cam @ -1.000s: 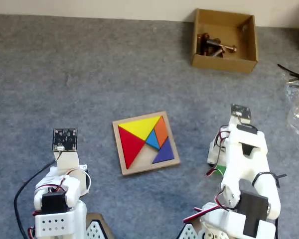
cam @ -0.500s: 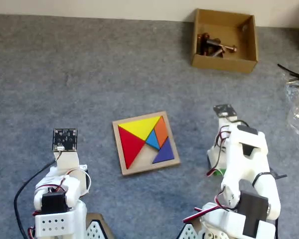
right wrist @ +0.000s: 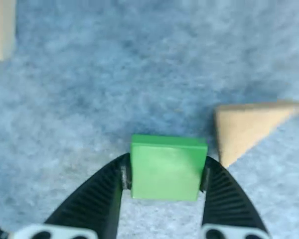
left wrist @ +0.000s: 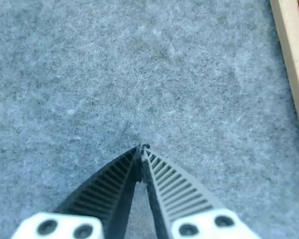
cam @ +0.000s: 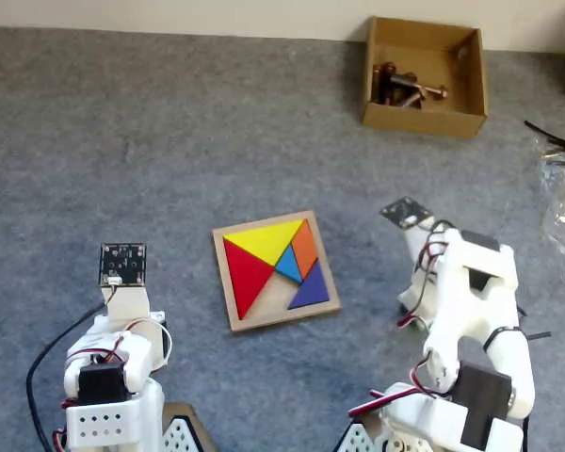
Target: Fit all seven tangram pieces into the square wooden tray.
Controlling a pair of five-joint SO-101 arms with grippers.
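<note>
The square wooden tray (cam: pixel 234 306) lies mid-table and holds yellow (cam: pixel 264 239), red (cam: pixel 246 273), orange (cam: pixel 304 249), blue (cam: pixel 289 268) and purple (cam: pixel 311 290) pieces. To its right stands my right arm (cam: pixel 466 292). In the right wrist view my right gripper (right wrist: pixel 165 166) is shut on a green square (right wrist: pixel 168 167), low over the grey carpet. A plain wooden triangle (right wrist: pixel 246 127) lies just beside it, and a tray corner (right wrist: pixel 1 30) shows farther off. My left arm (cam: pixel 113 348) stands left of the tray, with its gripper (left wrist: pixel 141 148) shut and empty on the carpet, near the tray's edge (left wrist: pixel 294 74).
A cardboard box (cam: pixel 424 118) with metal parts sits at the back right. Clear plastic and dark cables (cam: pixel 563 202) lie along the right edge. Open grey carpet spreads behind and to the left of the tray.
My right arm's wrist has swung left toward the tray, and the bit of green seen under it earlier is now covered. The left arm and the tray have not moved.
</note>
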